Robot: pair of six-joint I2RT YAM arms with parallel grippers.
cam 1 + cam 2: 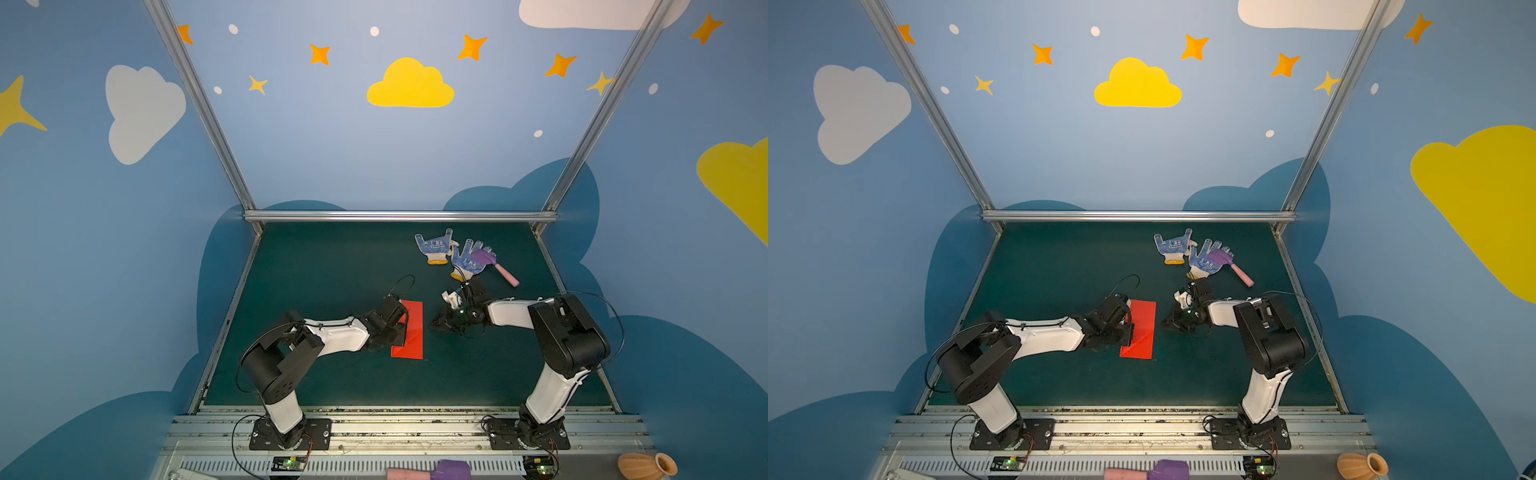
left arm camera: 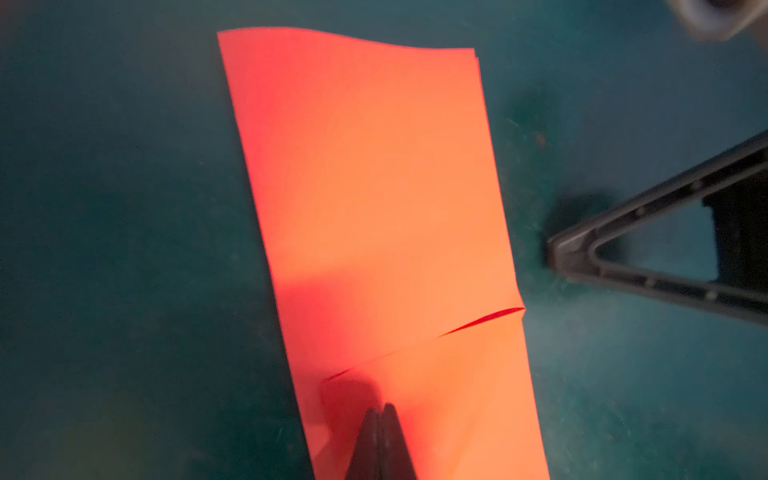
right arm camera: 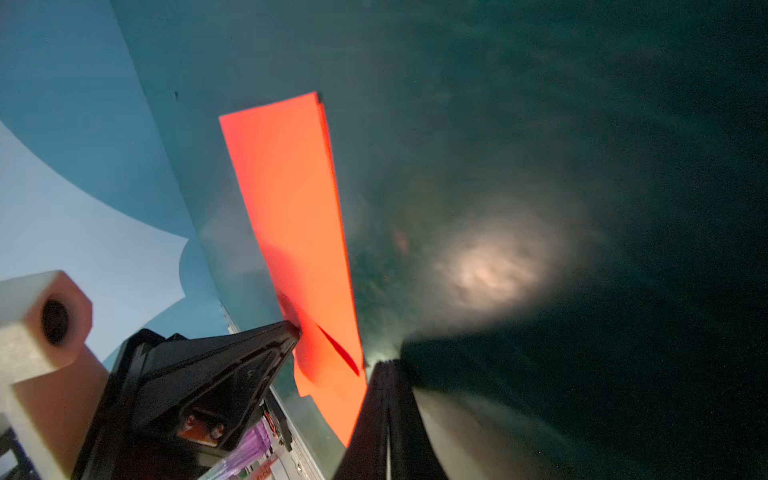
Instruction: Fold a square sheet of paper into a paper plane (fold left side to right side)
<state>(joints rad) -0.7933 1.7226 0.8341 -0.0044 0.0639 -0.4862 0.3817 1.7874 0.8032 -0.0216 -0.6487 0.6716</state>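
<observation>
The square sheet of paper lies flat near the middle of the green mat. It is folded into a narrow red rectangle whose long sides run near to far. The left wrist view shows a diagonal flap edge crossing the sheet, slightly lifted at one end. The paper is plain, with no print on it.

The left gripper has its fingers pressed together, and its tips are down on the left part of the sheet towards the near end. It pinches nothing.

The right gripper sits low over the mat just right of the sheet, clear of it. Its jaws are narrow, almost touching, and hold nothing.

Far right on the mat are two blue-dotted white gloves. Each has a small blue printed mark on the back, too small to read. A purple-and-pink toy shovel rests partly on the right-hand glove.
</observation>
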